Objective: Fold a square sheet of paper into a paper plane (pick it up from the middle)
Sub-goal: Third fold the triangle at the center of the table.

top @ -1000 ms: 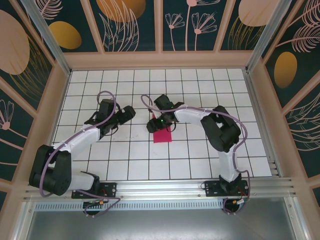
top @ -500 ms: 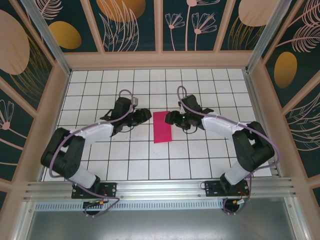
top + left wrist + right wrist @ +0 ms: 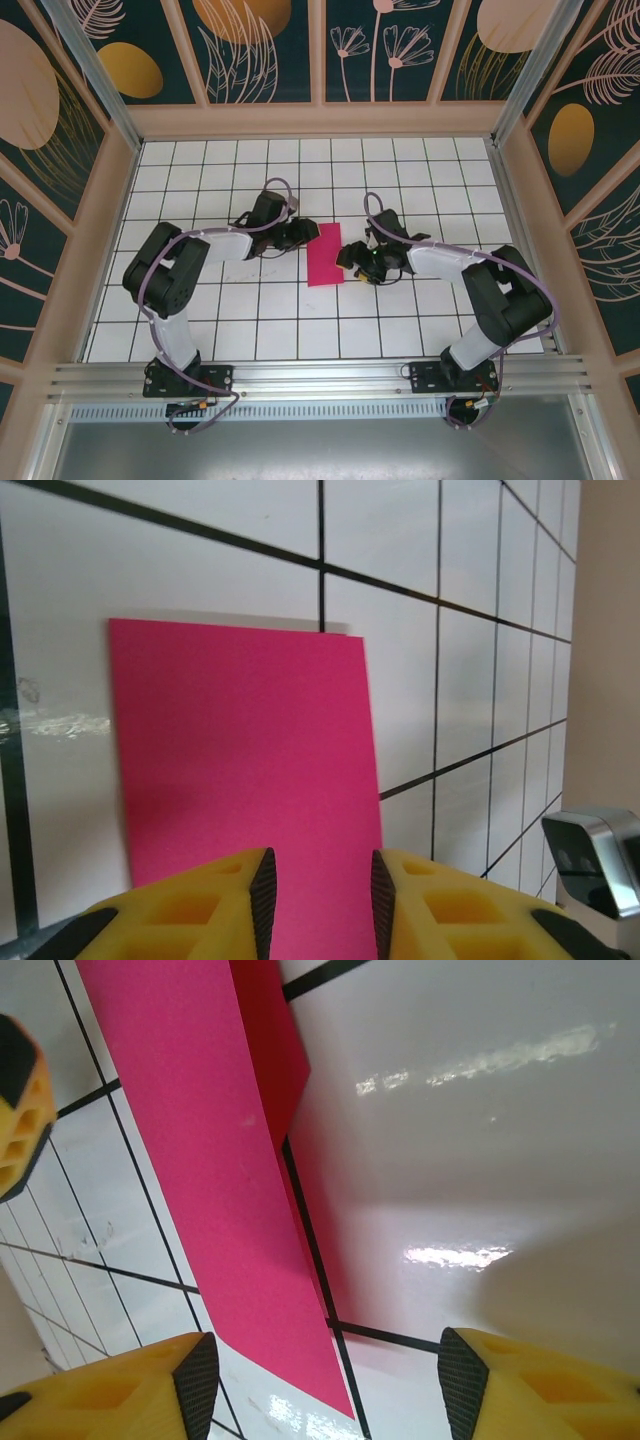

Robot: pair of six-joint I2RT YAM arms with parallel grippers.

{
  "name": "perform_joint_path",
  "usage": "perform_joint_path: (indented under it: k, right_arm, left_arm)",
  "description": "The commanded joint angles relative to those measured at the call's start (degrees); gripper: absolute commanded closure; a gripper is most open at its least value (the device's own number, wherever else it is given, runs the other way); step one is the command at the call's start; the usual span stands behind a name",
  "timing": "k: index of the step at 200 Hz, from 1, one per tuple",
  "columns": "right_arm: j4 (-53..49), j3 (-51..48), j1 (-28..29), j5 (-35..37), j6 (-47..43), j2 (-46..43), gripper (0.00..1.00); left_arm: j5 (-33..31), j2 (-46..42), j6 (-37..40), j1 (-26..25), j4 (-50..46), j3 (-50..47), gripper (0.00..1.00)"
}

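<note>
Now your left jaws have come in over the left edge of the square sheet of paper (image 3: 326, 254), narrowed but apart, right jaws wide apart beside its right edge; it lies folded mid-desk (image 3: 260, 320), next crease pending.

This is a robotics lab test cell: a white table ruled with a black grid (image 3: 420, 310) is boxed in at 9, 12 and 3 o'clock by beige-framed dark teal wall panels printed with leaves and flowers (image 3: 260, 50). At 6 o'clock a ribbed aluminium rail (image 3: 320, 375) carries the bolted bases of two black-and-white robot arms (image 3: 440, 258).
</note>
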Motion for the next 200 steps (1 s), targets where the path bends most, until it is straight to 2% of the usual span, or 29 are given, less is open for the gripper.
perform_joint_path:
  k: [1,54,146,200]
  right_arm:
    - [2.34,-1.27,0.7,-2.39,1.71,-1.62,0.39]
    - [3.34,-1.78,2.63,-4.09,1.28,0.14,0.46]
    - [4.34,-2.52,3.73,-4.76,0.86,1.1,0.49]
    - [6.17,-3.25,3.84,-4.01,2.12,-1.14,0.67]
  left_arm:
    - [1.0,1.9,-0.79,-0.14,1.22,1.29,0.67]
    - [-2.0,3.41,-0.29,-0.14,-1.62,1.29,0.68]
    - [-4.17,5.11,0.12,-0.14,-3.13,1.24,0.68]
    - [-4.45,5.34,0.59,-0.14,-3.71,1.29,0.68]
